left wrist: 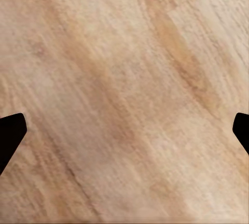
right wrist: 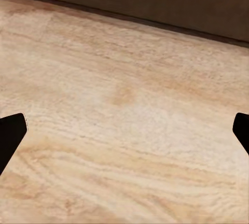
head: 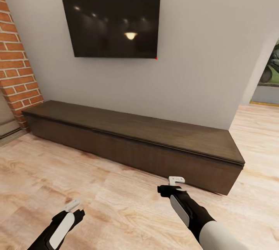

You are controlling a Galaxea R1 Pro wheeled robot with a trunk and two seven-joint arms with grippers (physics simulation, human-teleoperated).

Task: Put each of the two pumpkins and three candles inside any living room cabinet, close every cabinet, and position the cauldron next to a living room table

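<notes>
Both arms reach low into the head view over the pale wood floor point(head: 58, 172). Left gripper point(head: 73, 205) hangs above bare planks with nothing held; in its wrist view the two dark fingertips point(left wrist: 10, 133) sit at opposite edges of the frame, so the jaws stand wide. Right gripper point(head: 176, 182) is likewise empty and spread wide, its fingertips point(right wrist: 10, 133) far apart over floor, and it hovers just short of the cabinet's front face near the right end.

Cabinet point(head: 131, 137): a long, low, dark-brown unit set against the grey wall beneath the wall-mounted television point(head: 114, 19), with a brick pier point(head: 17, 72) at its left end. Top surface is bare. All fronts read as flush and shut; no drawer stands open, so contents cannot be inspected.

Handling assessment: the fronts are flat with no handles. The unit itself appears rigid and heavy and should not shift under a pull. Purchase will likely have to come from the shadowed gap under the overhanging top edge, by hooking a fingertip there and drawing straight outward. The smooth veneer offers little friction, so slipping off is the main risk. A drawer front probably moves with modest, steady force.
</notes>
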